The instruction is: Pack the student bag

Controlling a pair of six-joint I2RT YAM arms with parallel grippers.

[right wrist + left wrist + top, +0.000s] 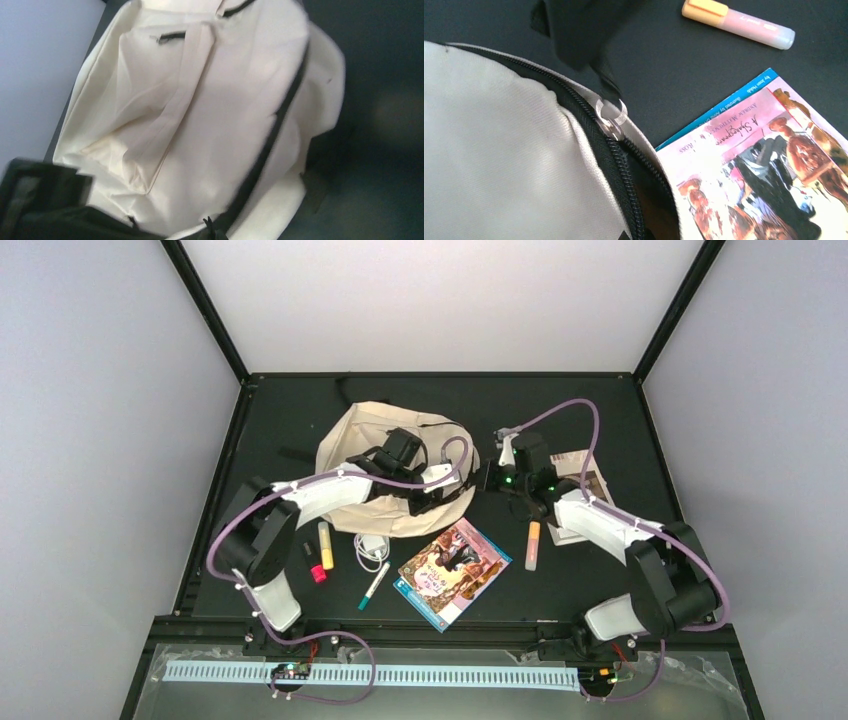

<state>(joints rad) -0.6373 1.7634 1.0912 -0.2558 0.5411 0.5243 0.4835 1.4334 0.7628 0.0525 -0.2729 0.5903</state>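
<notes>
Student bag (pixel 362 433) — one, books (pixel 455 570) — at least three

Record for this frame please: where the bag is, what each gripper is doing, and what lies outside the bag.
bag: student bag lies at the far centre of the table
left gripper: left gripper shut, seemingly on the zipper pull at the bag's near right edge
right gripper: right gripper shut beside the bag's right side; a hold on fabric cannot be told
outside bag: books, peach highlighter, yellow highlighter, green marker, white cable
</notes>
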